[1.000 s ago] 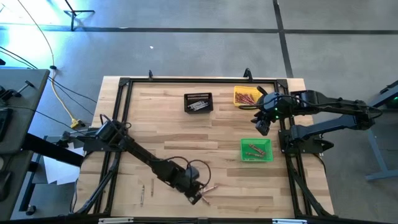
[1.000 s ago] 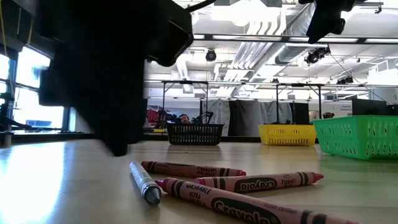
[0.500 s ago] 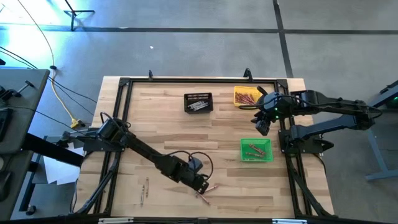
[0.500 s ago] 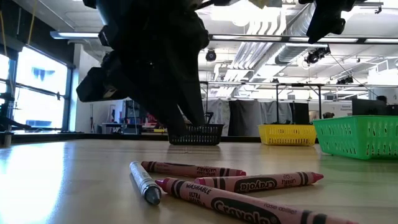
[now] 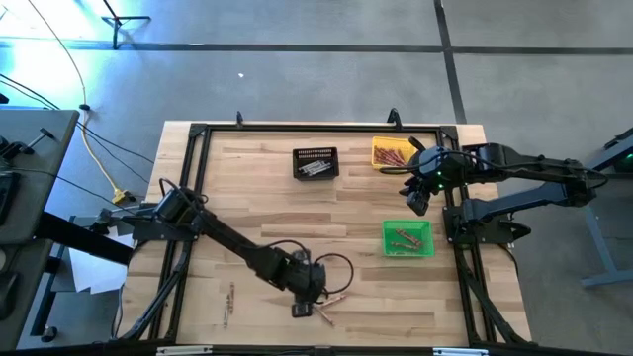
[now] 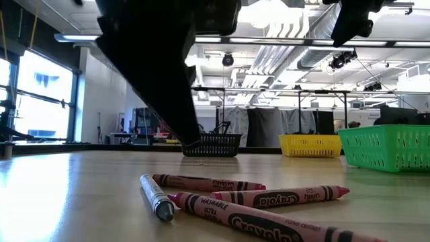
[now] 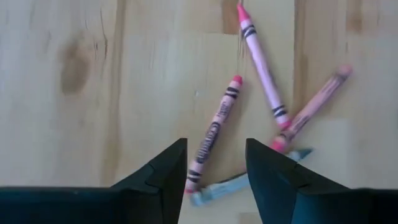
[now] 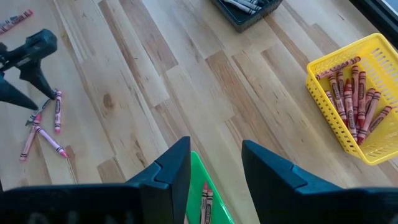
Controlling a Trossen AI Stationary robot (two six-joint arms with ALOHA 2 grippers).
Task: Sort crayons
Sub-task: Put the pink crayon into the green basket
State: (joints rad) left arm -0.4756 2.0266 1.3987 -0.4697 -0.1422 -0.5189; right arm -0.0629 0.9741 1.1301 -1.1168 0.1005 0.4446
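Three pink crayons and one grey crayon lie loose in a small cluster on the wood near the table's front edge. My left gripper hangs open just above them, pointing steeply down. One pink crayon shows in the gap between its fingers, which touch nothing. In the low view it is the large dark shape behind the crayons. My right gripper waits high at the right, open, above the green bin.
A black bin with grey crayons stands at the far middle. A yellow bin with reddish crayons is at the far right, and the green bin with a few brownish ones is at the right. Two more crayons lie near the front left.
My left gripper has rolled about the line it points along, above the crayon cluster, and has shifted a little toward the far edge. The crayons in the cluster lie where they were, but one of the two near the front left has moved closer to the other. My right arm has kept still.
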